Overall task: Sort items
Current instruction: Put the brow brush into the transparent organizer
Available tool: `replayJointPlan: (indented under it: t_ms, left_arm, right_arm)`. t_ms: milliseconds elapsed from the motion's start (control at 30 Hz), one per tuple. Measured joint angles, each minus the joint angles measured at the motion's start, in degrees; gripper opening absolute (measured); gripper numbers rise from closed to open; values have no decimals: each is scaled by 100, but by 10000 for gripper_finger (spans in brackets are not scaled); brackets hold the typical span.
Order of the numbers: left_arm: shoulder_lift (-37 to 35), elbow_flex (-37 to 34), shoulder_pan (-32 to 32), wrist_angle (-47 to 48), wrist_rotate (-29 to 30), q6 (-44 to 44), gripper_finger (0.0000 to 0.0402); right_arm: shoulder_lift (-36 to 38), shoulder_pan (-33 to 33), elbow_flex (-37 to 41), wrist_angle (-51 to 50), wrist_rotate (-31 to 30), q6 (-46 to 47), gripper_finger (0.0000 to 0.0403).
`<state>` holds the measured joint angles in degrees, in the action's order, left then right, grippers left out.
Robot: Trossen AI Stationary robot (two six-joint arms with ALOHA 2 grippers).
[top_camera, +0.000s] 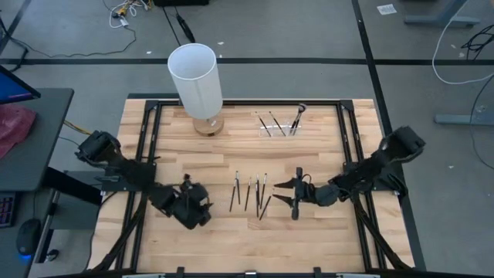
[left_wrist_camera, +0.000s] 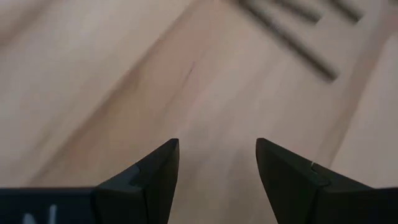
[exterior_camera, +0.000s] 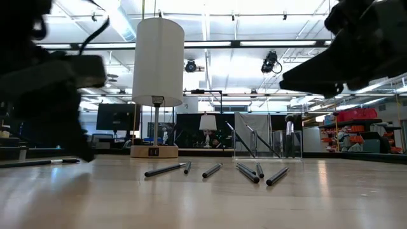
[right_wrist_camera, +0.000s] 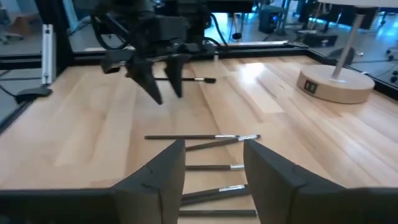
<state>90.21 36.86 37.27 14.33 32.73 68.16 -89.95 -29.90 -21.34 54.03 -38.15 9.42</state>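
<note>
Six brushes (top_camera: 248,193) lie loose at mid-table in my high view, side by side in a rough row, most pointing near to far, the rightmost one slanted. I count their silver ferrules from the right wrist camera (right_wrist_camera: 211,168), stacked one behind another just past the fingers. One more brush (right_wrist_camera: 186,79) lies apart on the wood beyond the left gripper in that same view. Several further brushes (top_camera: 282,122) stand leaning in a small clear holder (top_camera: 276,127) at the far side, right of centre.

Right gripper (top_camera: 294,198): just right of the row, fingers spread, pinching nothing, aimed at the brushes.

Left gripper (top_camera: 194,202): left of the row, claw spread wide over bare wood, empty.

Lamp (top_camera: 196,85): tall white cylinder shade on a round wooden base, far side, left of the holder.

Table (top_camera: 193,247): pale wooden top, black frame.
</note>
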Motion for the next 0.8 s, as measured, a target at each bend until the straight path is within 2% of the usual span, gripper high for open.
replayJointPlan:
  t_ms: [200, 500, 667, 800]
  left_arm:
    - [-2, 9, 744, 1062, 80, 1496, 218]
    - [-2, 0, 1600, 2666, 999, 3898, 218]
    - [16, 0, 1614, 3511, 802, 4563, 218]
    - [87, -111, 1510, 3418, 879, 4553, 218]
  right_arm:
    - [-343, 294, 0, 405, 1, 62, 164]
    - [-348, 388, 0, 458, 19, 132, 164]
    - [-348, 388, 0, 473, 19, 134, 164]
    - [-348, 388, 0, 473, 21, 150, 164]
